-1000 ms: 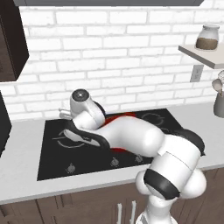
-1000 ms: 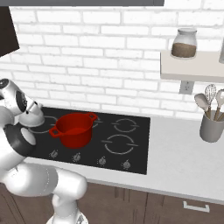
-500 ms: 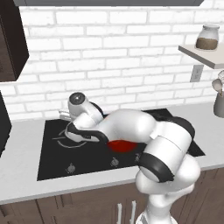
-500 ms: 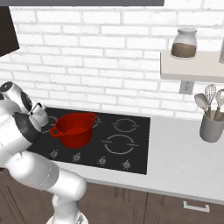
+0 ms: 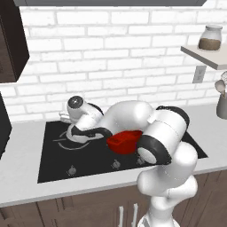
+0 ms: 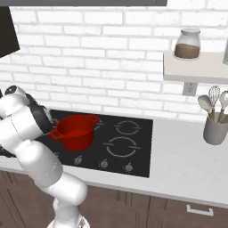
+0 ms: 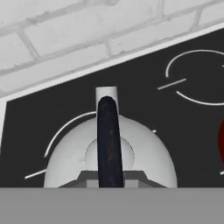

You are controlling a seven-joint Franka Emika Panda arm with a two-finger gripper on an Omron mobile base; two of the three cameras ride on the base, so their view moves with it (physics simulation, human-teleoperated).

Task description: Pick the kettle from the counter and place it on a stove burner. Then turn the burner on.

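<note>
The silvery-white kettle (image 7: 144, 148) sits low over the large burner ring (image 7: 64, 127) at the left of the black stove (image 7: 39, 118). Its dark arched handle (image 7: 108, 140) runs straight up the middle of the hand view, and the spout (image 7: 106, 92) points at the brick wall. My gripper (image 7: 109, 181) is right on top of the handle, shut around it, with its tips hidden. In the left base view the hand (image 5: 84, 126) reaches left across the stove (image 5: 53, 159) and covers most of the kettle (image 5: 74, 134). The light counter (image 5: 17, 168) borders the stove.
A red two-handled pot (image 6: 75, 131) stands on the stove just right of the kettle's ring. Grey knobs (image 6: 103, 164) line the stove's front edge. A utensil holder (image 6: 215, 129) stands on the right counter, below a shelf with a jar (image 6: 187, 44).
The arm has swung further left and lower, with the kettle still over the large left ring. The red pot, earlier half hidden behind the arm, shows more.
</note>
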